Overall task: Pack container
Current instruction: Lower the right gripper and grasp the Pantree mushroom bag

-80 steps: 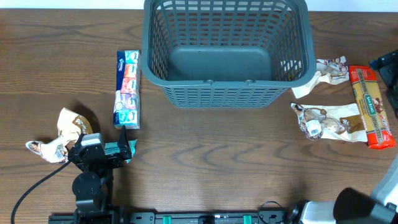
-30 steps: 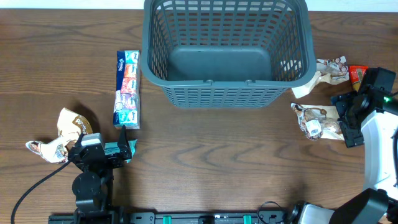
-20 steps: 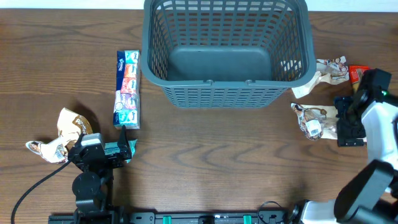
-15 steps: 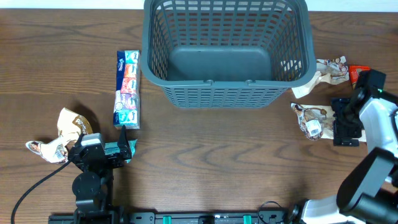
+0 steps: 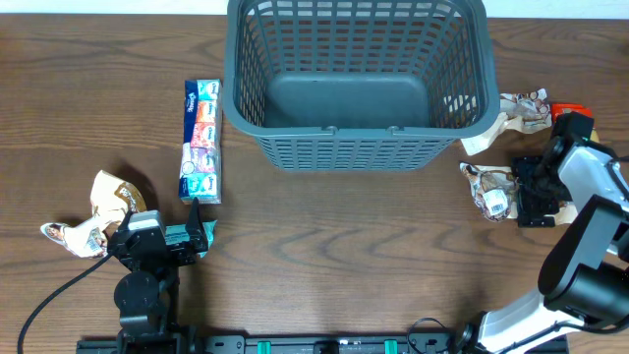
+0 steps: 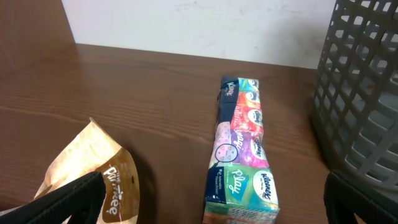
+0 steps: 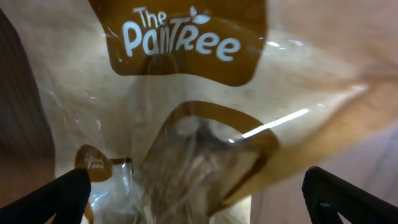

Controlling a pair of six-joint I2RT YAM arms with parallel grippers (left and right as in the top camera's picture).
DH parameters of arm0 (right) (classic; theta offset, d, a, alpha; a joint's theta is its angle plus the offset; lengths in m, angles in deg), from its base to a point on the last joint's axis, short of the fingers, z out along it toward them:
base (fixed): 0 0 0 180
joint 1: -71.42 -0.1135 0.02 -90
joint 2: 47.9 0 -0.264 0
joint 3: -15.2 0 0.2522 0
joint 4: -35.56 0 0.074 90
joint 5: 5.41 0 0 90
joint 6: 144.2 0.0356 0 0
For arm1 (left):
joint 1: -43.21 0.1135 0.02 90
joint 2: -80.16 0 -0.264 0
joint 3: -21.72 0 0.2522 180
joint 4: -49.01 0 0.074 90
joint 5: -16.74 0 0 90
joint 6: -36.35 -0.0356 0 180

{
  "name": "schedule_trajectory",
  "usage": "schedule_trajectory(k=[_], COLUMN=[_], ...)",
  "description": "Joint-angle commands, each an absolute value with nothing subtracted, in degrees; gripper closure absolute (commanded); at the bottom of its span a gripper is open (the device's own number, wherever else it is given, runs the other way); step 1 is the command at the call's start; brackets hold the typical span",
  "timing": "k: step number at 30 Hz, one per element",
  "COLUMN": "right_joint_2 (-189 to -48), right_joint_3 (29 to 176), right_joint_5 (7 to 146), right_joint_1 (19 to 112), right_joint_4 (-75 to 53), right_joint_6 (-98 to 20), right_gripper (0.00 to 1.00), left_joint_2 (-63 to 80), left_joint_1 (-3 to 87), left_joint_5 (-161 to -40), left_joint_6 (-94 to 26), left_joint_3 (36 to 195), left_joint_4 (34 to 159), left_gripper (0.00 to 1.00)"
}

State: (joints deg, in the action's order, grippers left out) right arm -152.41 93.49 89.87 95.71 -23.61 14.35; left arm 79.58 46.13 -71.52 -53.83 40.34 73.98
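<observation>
Swung right gripper [image 5: 536, 192] in from the right edge onto the brown packet [image 7: 186, 93] just right of basket [image 5: 359, 147], spread wide, nothing gripped yet. Kept left gripper [image 5: 201, 233] parked and spread near tissue pack [image 5: 201, 143]. Found basket at far centre, empty, so likely about to make the first pick.

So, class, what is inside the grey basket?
Only the basket's bare solid floor shows, and nothing lies on it. The near rim hides a thin strip of floor along the front wall, so that edge cannot be checked.
</observation>
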Motion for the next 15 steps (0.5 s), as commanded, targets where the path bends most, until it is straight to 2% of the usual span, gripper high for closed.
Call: schedule_trajectory(k=[1,15], right_joint_2=[-154.02,-158.31], right_joint_3=[93.34,93.34], right_joint_5=[89.37,88.41], right_joint_1=[95.98,94.10], right_joint_4=[-23.04,-20.81], right_joint_6=[11.62,8.75], right_gripper=[0.01,0.01], left_joint_2=[79.93,79.93], left_joint_1=[46.41,46.41], left_joint_5=[-71.26,-71.26], left_joint_6=[-53.75,-53.75], left_joint_3=[39.32,39.32], left_joint_4=[75.44,75.44], left_gripper=[0.01,0.01])
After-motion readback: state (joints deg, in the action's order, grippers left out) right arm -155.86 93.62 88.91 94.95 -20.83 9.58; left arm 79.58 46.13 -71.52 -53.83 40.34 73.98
